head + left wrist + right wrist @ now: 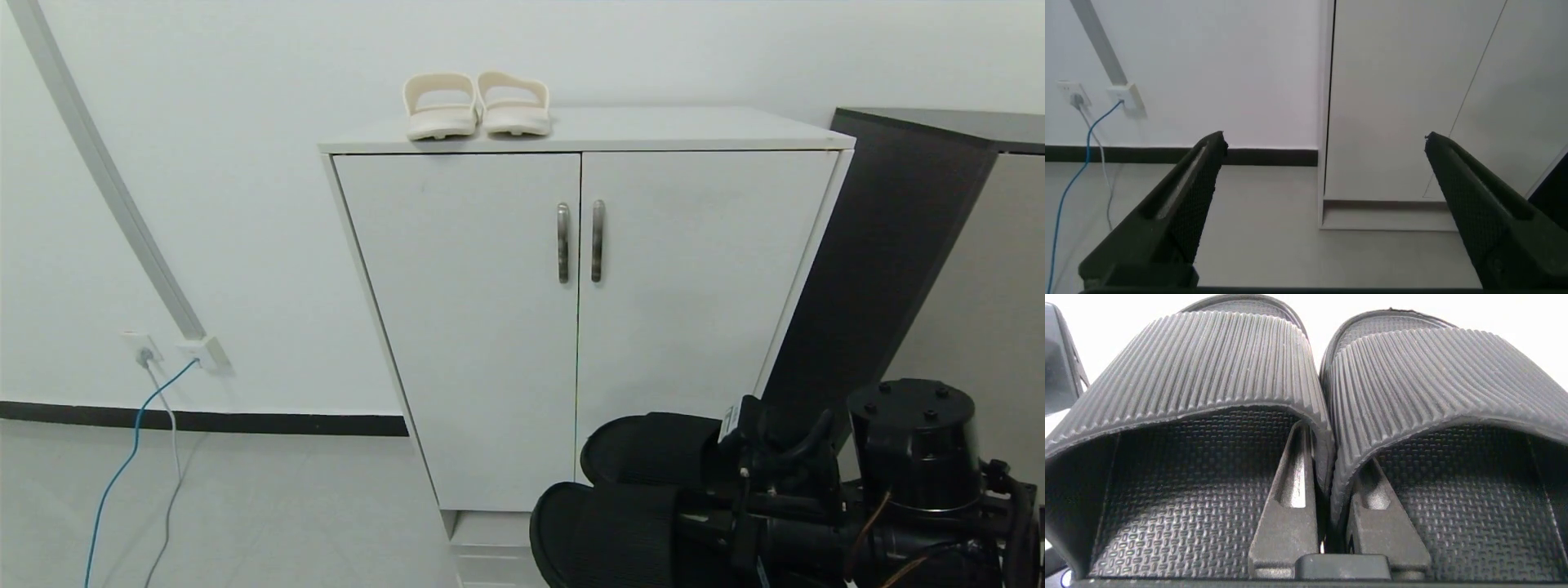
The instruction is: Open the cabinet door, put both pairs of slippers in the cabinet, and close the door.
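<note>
We've got the right claw (1331,469) clamped on the black slippers (633,490), lower right (inner walls pinched). Our left claw (1324,140) gapes open; cream slippers (478,106) sit atop the shut cabinet (490,327), upper centre.

Left tool (1323,140) has black mesh-textured fingers (1180,204); right arm (816,539) has a screw-studded cap (912,416).

Head view: bright, even, diffuse indoor light. White wall (204,204) and cabinet (457,327) show low contrast. Faint soft shadow beside cream slippers (478,106), upper centre. Cabinet sides lean inward toward frame bottom: wide-angle distortion. Lower right, black slippers (637,490) nearly featureless dark. Right wrist view: bright backlight at top, slipper insides shaded.
</note>
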Robot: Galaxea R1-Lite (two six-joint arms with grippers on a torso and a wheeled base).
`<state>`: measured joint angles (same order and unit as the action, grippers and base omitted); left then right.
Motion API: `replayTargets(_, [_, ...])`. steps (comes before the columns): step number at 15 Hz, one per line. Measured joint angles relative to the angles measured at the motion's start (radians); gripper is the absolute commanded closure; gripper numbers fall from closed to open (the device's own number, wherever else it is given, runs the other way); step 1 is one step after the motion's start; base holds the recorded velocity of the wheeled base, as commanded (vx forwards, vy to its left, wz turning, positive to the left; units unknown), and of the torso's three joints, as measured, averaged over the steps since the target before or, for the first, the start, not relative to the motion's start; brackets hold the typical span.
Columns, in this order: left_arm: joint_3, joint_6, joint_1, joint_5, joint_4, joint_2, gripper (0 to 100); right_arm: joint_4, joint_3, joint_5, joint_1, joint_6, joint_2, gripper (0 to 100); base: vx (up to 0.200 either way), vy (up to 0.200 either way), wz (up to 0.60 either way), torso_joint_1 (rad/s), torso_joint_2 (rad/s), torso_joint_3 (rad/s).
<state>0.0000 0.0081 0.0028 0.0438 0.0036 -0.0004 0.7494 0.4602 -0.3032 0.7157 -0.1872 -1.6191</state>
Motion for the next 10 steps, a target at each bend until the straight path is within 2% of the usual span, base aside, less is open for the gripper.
replayTargets(8, [-0.004, 0.003, -0.001, -0.001, 0.001, 0.010, 0, 0.000, -0.007, 0.000, 0.000, -0.003, 0.000, 100, 0.000, 0.000, 0.00, 0.000, 0.01, 0.006])
replayTargets(10, [-0.060, -0.018, -0.001, -0.018, -0.004, 0.045, 0, 0.001, -0.009, -0.001, 0.000, -0.003, -0.001, 100, 0.000, 0.000, 0.00, 0.000, 0.00, 0.000])
